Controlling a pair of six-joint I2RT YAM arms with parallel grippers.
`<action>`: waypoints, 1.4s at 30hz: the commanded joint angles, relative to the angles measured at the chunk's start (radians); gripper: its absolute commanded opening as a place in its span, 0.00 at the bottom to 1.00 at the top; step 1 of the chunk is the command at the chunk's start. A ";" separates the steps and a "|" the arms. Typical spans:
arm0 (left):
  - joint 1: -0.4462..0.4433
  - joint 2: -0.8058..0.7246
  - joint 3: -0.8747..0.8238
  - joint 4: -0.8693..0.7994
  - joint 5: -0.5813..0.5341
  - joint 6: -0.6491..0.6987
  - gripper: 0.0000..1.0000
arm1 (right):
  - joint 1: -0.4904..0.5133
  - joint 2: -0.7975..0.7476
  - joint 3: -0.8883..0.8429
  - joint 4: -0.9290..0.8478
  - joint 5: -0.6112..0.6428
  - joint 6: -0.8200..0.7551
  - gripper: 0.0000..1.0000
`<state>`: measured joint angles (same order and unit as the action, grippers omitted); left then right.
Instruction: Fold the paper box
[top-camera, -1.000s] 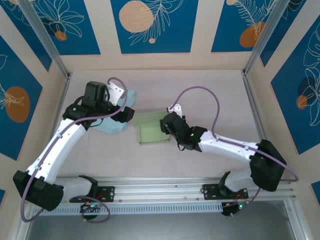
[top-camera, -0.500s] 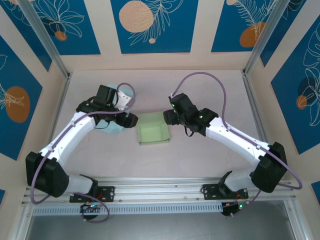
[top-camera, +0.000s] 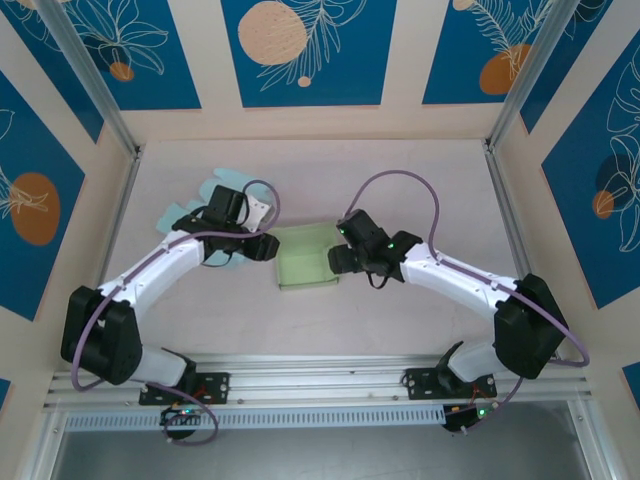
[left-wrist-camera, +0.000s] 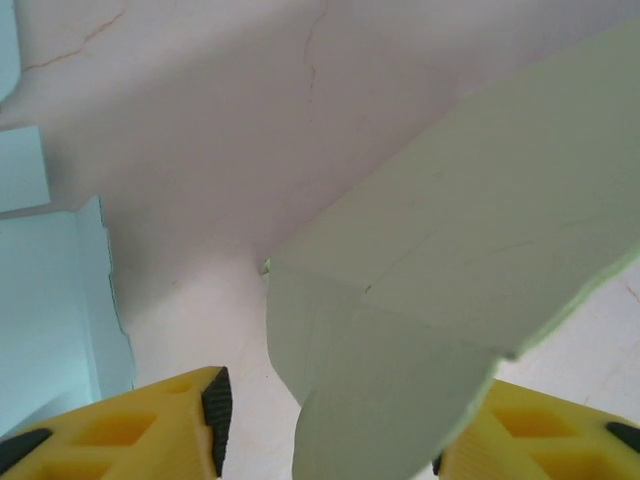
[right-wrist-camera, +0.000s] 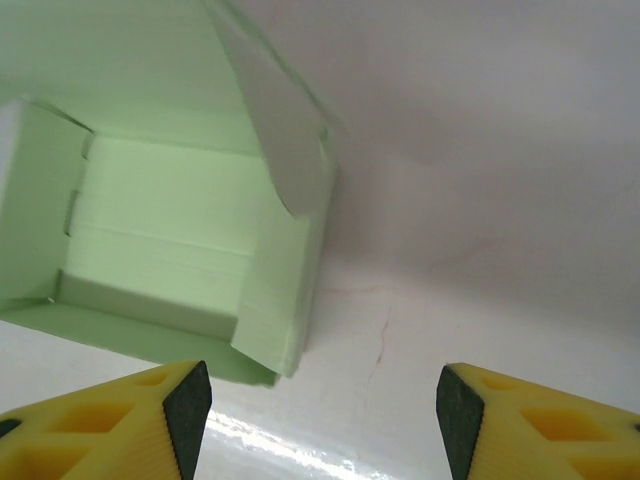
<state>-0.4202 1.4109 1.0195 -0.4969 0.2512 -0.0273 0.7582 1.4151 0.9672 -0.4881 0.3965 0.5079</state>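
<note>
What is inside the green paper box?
Inside the green paper box only its own bare floor and walls show. Its raised flap covers one corner, so that part cannot be checked.

pale blue paper cutout (top-camera: 185, 213) lies flat on the pinkish table (top-camera: 420, 175).

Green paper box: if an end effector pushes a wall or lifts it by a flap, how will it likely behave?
The green paper box is thin sheet, so probably light and apt to slide on the table. Its flap curves loosely, so a pinch there would likely bend it rather than lift the box rigidly.
</note>
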 joint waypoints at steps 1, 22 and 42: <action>-0.018 0.019 -0.016 0.074 -0.030 -0.037 0.49 | 0.004 0.027 -0.044 0.076 -0.031 0.107 0.64; -0.028 0.077 -0.007 0.113 -0.093 -0.042 0.17 | 0.009 0.355 0.059 0.315 0.050 0.074 0.56; -0.030 0.080 0.005 0.149 -0.117 -0.084 0.00 | 0.010 0.498 0.166 0.119 0.287 0.091 0.00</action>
<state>-0.4419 1.4826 1.0069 -0.3550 0.1177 -0.0780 0.7692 1.8652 1.1015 -0.2672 0.5755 0.5350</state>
